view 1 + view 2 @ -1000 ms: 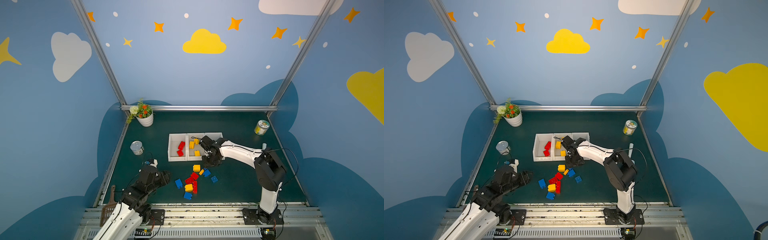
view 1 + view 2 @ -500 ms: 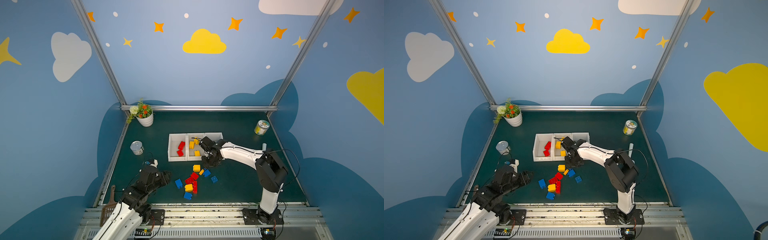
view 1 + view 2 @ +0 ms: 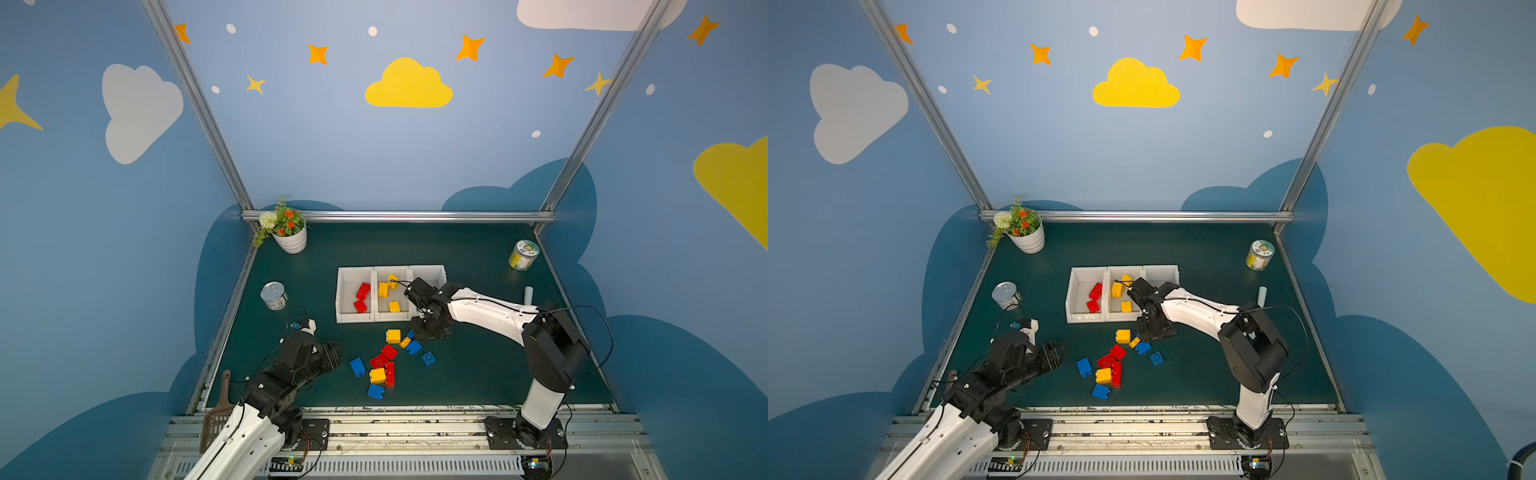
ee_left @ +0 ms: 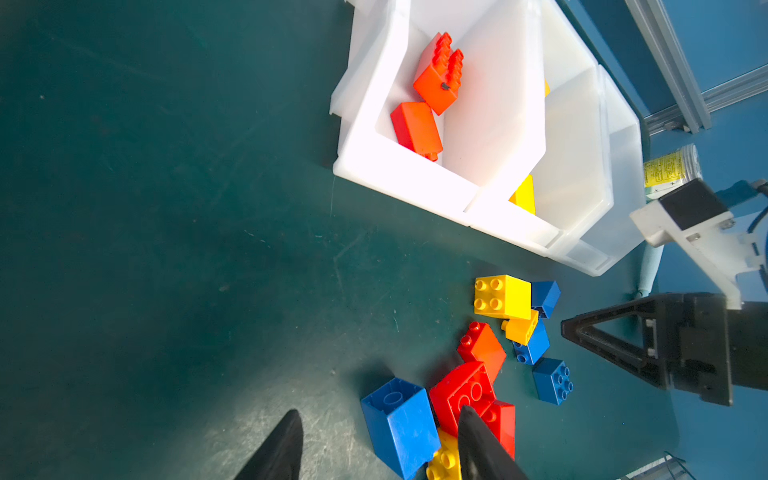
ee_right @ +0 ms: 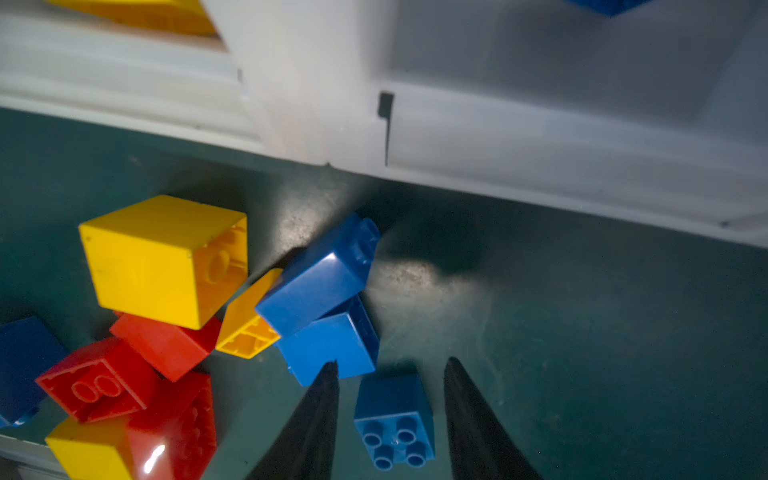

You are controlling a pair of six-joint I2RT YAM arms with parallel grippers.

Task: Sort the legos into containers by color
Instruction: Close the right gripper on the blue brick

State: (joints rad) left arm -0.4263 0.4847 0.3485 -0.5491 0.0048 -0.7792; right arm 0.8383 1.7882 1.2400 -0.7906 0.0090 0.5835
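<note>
Three white bins stand side by side. The left bin [image 3: 354,319] holds two red legos [image 3: 362,291]. The middle bin [image 3: 392,318] holds yellow legos [image 3: 383,289]. My right arm partly hides the right bin [image 3: 430,270]. Loose red, yellow and blue legos [image 3: 389,351] lie in a pile in front of the bins. My right gripper [image 5: 390,361] is open, pointing down at the pile's right edge; a small blue lego [image 5: 395,419] lies on the mat between its fingers, untouched. My left gripper [image 4: 379,415] is open and empty, just short of a blue lego [image 4: 399,424].
A potted plant [image 3: 291,232] stands at the back left and a tin can [image 3: 274,296] left of the bins. A jar [image 3: 523,254] and a pale blue cylinder [image 3: 528,296] stand along the right edge. A brown scoop [image 3: 220,411] lies off the front left corner.
The right arm has shifted slightly over the pile. The left arm and the legos have stayed where they were.
</note>
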